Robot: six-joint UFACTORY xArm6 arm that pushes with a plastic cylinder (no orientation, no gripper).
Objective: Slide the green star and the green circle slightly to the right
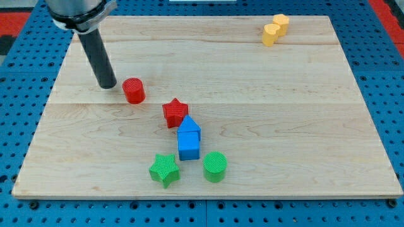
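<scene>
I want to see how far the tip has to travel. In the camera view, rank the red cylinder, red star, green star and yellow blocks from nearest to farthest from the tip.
From my tip:
1. Red cylinder, just to its right, nearly touching.
2. Red star, further right and lower.
3. Green star, near the view's bottom.
4. Yellow blocks, at the view's top right.

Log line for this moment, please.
tip left of red cylinder | green star, green circle untouched, view's bottom

Wooden board (pixel 303 126) on blue pegboard (pixel 19 107), blue block (pixel 189 140) near centre – red star (pixel 175 113) touching its upper-left, red cylinder (pixel 134 91) further upper-left, yellow block (pixel 275 29) far upper-right
</scene>
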